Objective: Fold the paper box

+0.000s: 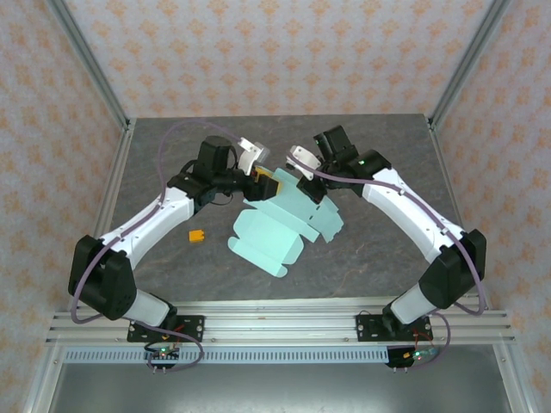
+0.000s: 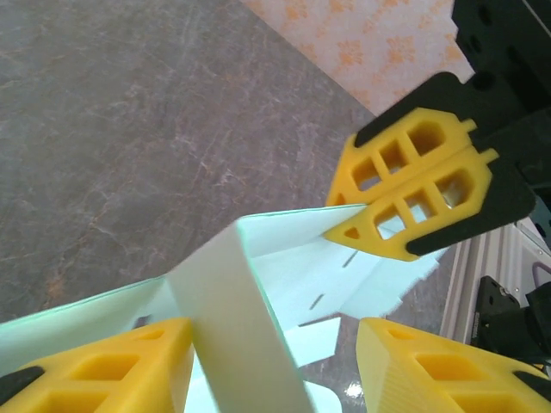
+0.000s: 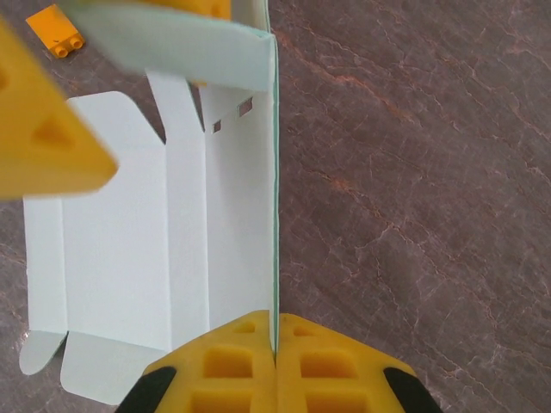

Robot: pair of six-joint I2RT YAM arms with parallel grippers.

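Note:
The paper box (image 1: 275,232) is a pale mint sheet, mostly flat on the grey table, with its far edge lifted. My right gripper (image 3: 275,344) is shut on that raised edge, which stands upright and thin between its yellow pads. In the left wrist view the box (image 2: 284,258) sends a folded flap up between my left gripper's (image 2: 275,370) open fingers, close against the left finger (image 2: 95,366) and well apart from the other one. The right gripper's fingers (image 2: 413,185) pinch the sheet's edge just beyond. From above, both grippers (image 1: 263,179) (image 1: 306,168) meet at the sheet's far side.
A tiny orange piece (image 1: 197,235) lies on the table left of the sheet, also at the top left of the right wrist view (image 3: 56,30). Aluminium frame posts and patterned walls bound the table (image 1: 362,258).

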